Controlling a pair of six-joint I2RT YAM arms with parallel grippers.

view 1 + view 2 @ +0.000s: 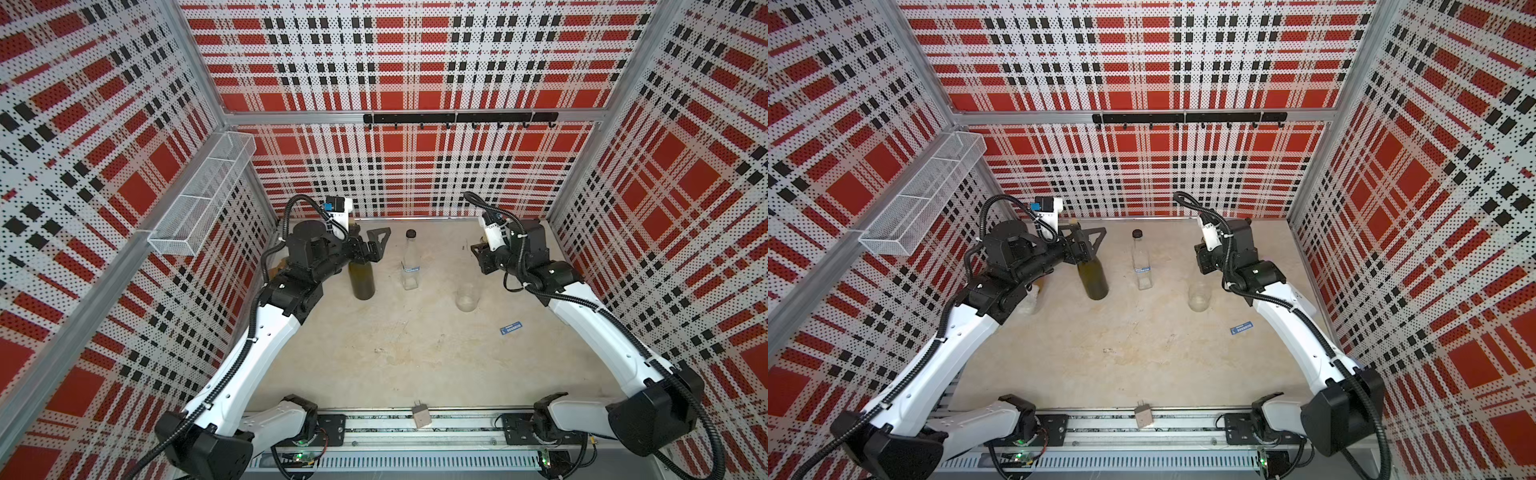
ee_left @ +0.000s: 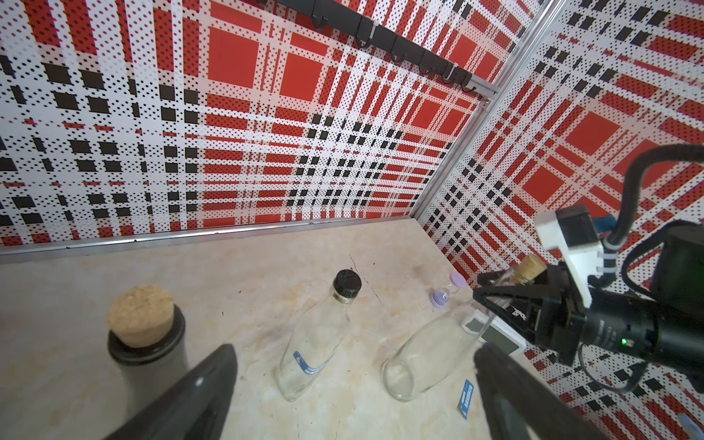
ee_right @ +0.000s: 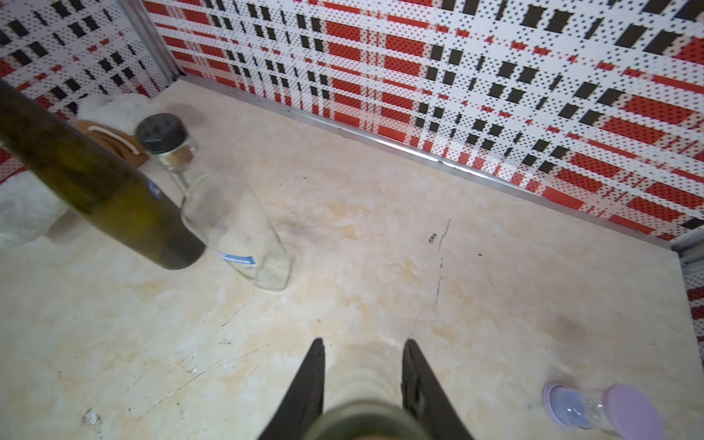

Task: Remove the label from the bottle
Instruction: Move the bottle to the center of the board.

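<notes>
Bottles stand in a row across the far part of the table (image 1: 395, 353): a green bottle (image 1: 361, 278), a capped clear bottle (image 1: 410, 257) and a corked clear bottle (image 1: 466, 299).

The capped clear bottle is upright between the other two and carries a blue label (image 2: 308, 365) low on its body. The print is too small to read. A loose blue label (image 1: 511, 328) lies flat on the table near the corked clear bottle, apart from it.

The right gripper (image 2: 482, 287) pinches the neck of the corked clear bottle just under the cork, and the bottle leans. Its glass is so clear that in both top views only the base shows plainly. Whether the base touches the table I cannot tell. The right wrist view cuts off its top as a blur between the two fingers.

The left gripper (image 1: 370, 245) is spread wide and grips nothing. It sits by the top of the green bottle and hides the neck in both top views.

A lilac-ended hourglass (image 3: 602, 409) stands near the far wall, and the right arm hides it in both top views. Something white and fluffy (image 3: 106, 110) lies behind the green bottle. I cannot make out what it is.
</notes>
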